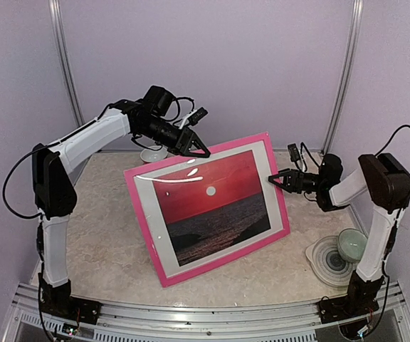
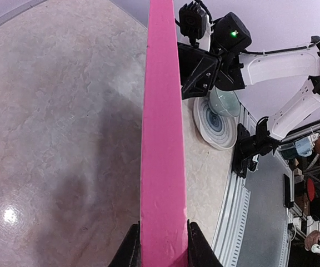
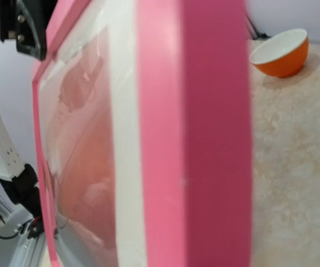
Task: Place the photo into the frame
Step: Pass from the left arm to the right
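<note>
The pink frame [image 1: 226, 256] stands tilted on its lower edge in the middle of the table. The photo [image 1: 216, 206], a red sunset over dark water, sits in it behind a white mat. My left gripper [image 1: 203, 151] is shut on the frame's top edge; in the left wrist view its jaws [image 2: 163, 245] pinch both faces of the pink edge [image 2: 163, 139]. My right gripper [image 1: 275, 179] is at the frame's right edge. The right wrist view shows that edge [image 3: 204, 139] and the photo [image 3: 88, 167] close up, with no fingers visible.
An orange bowl [image 3: 282, 53] sits behind the frame, near the back wall. A plate [image 1: 327, 262] with a pale green bowl [image 1: 352, 244] lies at the front right by the right arm's base. A metal rail [image 1: 205, 313] runs along the near edge.
</note>
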